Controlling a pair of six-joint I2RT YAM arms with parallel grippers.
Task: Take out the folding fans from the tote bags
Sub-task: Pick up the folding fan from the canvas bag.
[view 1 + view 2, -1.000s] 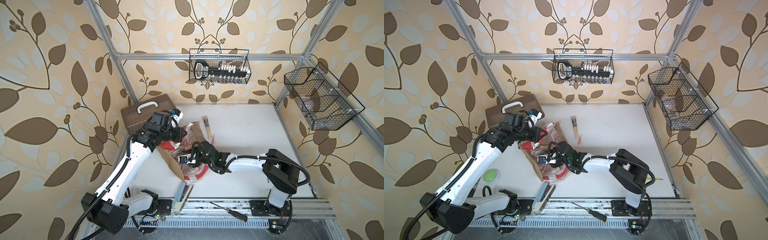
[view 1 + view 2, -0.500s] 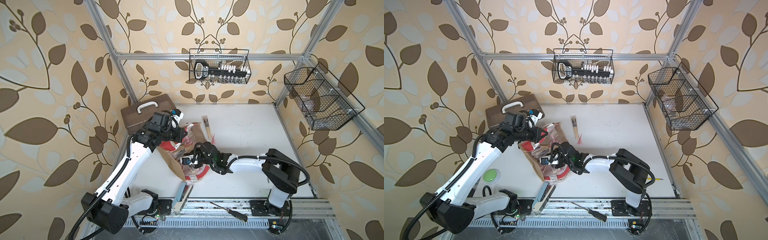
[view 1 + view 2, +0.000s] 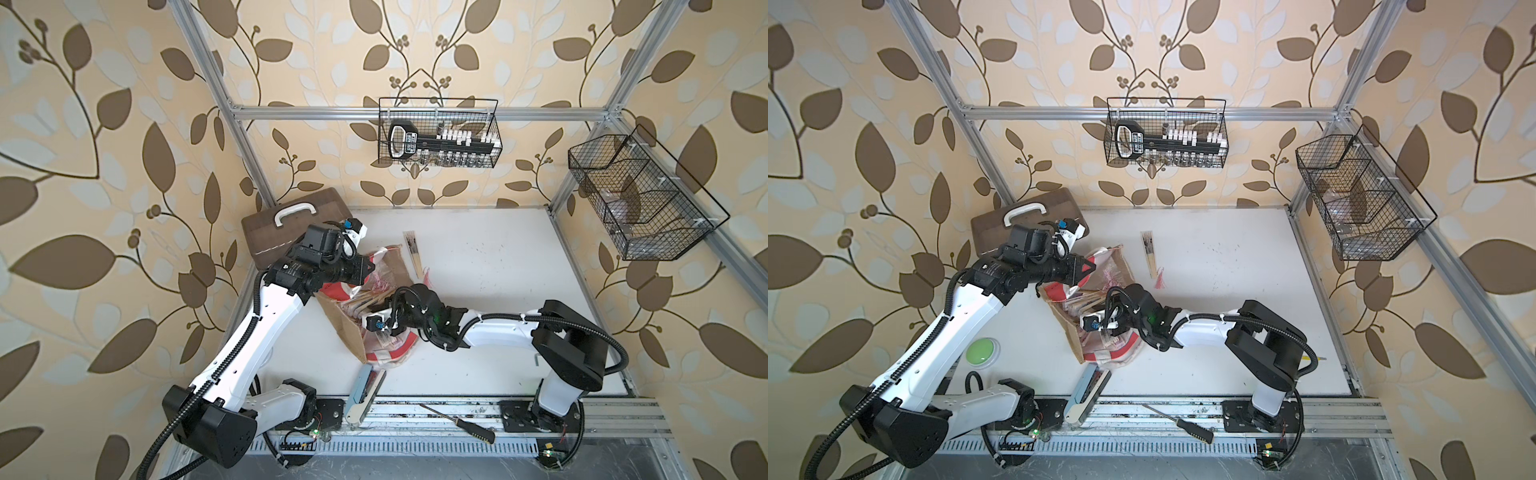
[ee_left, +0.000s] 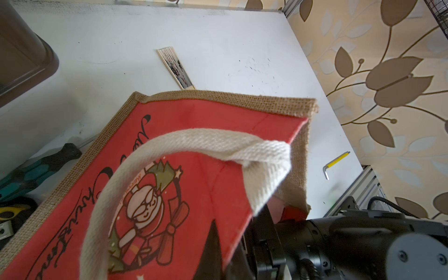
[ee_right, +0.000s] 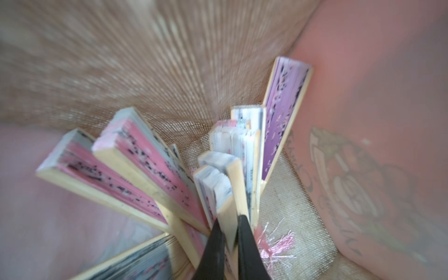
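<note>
The right gripper [image 5: 229,219] has stayed in the brown jute tote bag with red-and-white panels [image 3: 349,332] and narrowed, its black fingers [image 5: 213,242] pinching the pale bamboo rib of one slim closed folding fan [image 5: 223,189] among the pink and purple bundle [image 5: 135,155] inside. The left gripper [image 3: 368,268] stays clamped on the bag's raised rim. Another dark-printed fan [image 3: 413,253] lies on the white tabletop [image 3: 498,291] beside it.

Brown jute tote bag [image 3: 348,332] with red-and-white panels, cream handle: slumped on white table [image 3: 498,266], mouth open. Closed bamboo-ribbed folding fans [image 5: 145,167], pink, purple, grey paper, splayed inside. Single dark-printed fan [image 3: 413,252] flat just beside bag.
</note>
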